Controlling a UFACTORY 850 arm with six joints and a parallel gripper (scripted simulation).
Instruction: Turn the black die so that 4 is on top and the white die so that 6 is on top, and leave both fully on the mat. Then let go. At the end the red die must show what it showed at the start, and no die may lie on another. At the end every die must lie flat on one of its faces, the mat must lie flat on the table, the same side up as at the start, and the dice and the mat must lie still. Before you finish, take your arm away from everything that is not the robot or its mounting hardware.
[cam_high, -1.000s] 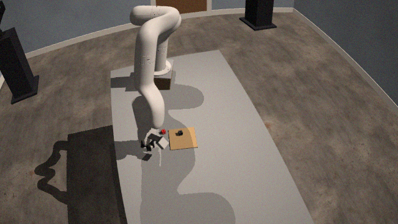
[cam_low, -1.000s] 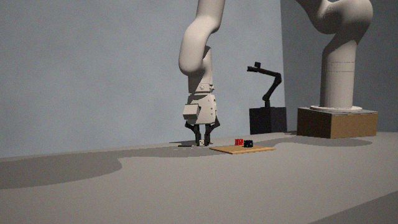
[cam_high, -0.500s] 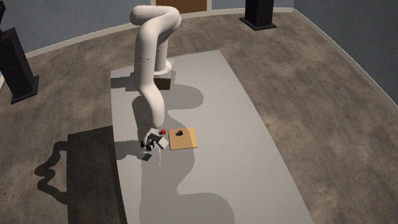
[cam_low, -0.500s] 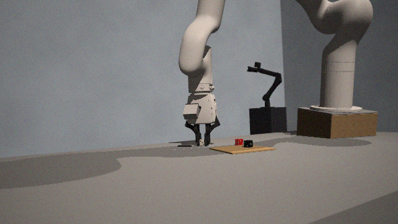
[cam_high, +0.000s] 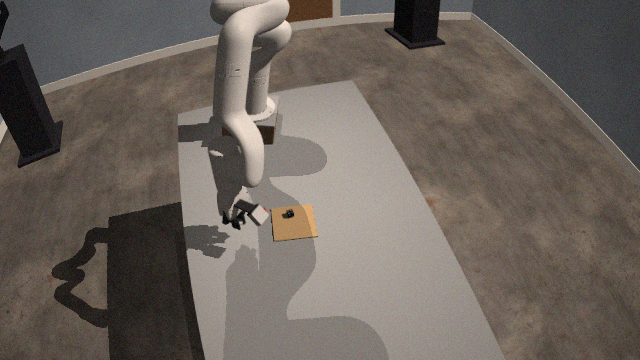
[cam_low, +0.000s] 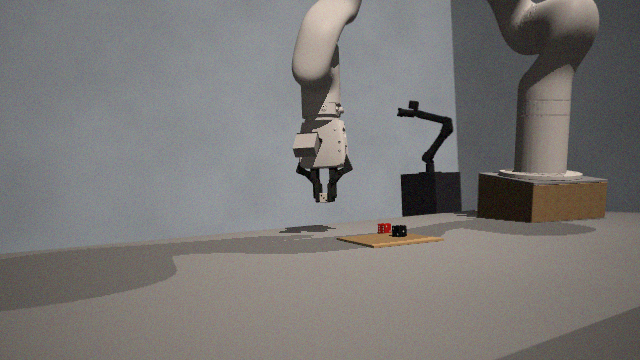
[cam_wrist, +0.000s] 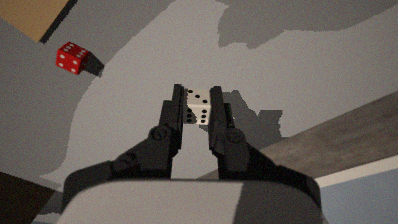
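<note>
My gripper (cam_low: 324, 195) is shut on the white die (cam_low: 324, 198) and holds it well above the table, to the left of the mat. In the wrist view the white die (cam_wrist: 197, 106) sits between the two black fingers, with dotted faces showing. The black die (cam_low: 399, 230) lies flat on the tan mat (cam_low: 390, 239); it also shows in the overhead view (cam_high: 288, 213) near the mat's far edge (cam_high: 294, 222). The red die (cam_wrist: 71, 57) lies on the grey table just off the mat's corner (cam_wrist: 30, 15), and it shows beside the black die in the side view (cam_low: 384, 228).
The arm's base stands on a brown block (cam_low: 541, 196) at the far end of the grey table. The table's left edge (cam_high: 184, 250) runs close to the gripper (cam_high: 232, 220). A dark stand with a small black arm (cam_low: 430, 192) is behind the table.
</note>
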